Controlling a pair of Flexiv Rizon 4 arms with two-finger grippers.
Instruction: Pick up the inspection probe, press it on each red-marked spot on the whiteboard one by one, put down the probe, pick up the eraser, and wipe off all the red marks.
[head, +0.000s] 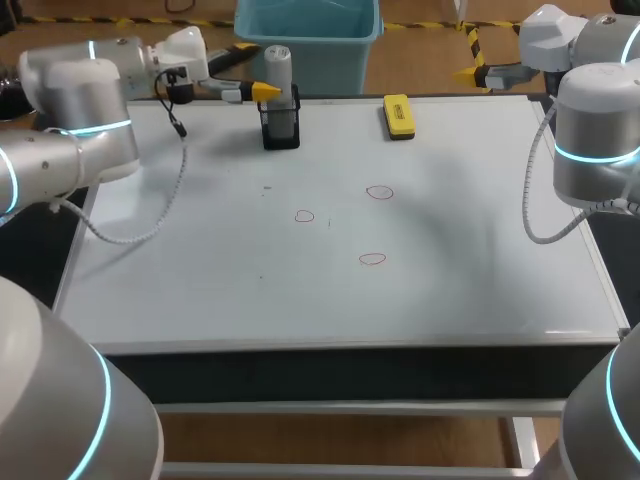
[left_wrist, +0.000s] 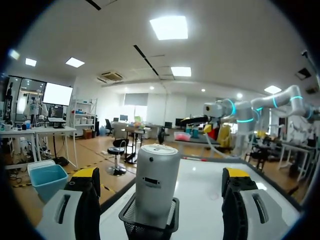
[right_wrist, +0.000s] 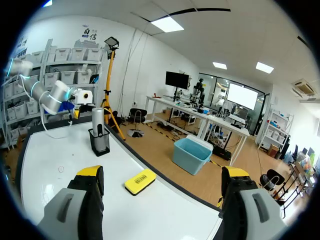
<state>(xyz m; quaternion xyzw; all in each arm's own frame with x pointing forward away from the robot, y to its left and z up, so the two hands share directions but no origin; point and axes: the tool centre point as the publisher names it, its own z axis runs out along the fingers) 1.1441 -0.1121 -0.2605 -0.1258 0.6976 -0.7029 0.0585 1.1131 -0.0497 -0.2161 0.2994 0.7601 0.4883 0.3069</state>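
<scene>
The grey cylindrical probe (head: 278, 72) stands upright in a black mesh holder (head: 281, 130) at the back of the whiteboard (head: 200, 290). My left gripper (head: 268, 89) is level with the probe; in the left wrist view the probe (left_wrist: 156, 175) stands between its open fingers (left_wrist: 84, 186) without touching either. The yellow eraser (head: 398, 115) lies flat at the back right. Three red outlines are drawn mid-board (head: 379, 192), (head: 304, 216), (head: 372, 259). My right gripper (head: 478, 72) hangs open and empty off the back right corner, with the eraser (right_wrist: 140, 181) below and ahead of it.
A coiled cable (head: 150, 225) from my left arm sags onto the board's left part. A second cable (head: 545, 232) loops down beside my right arm at the right edge. The holder (left_wrist: 148, 227) stands near the board's back edge.
</scene>
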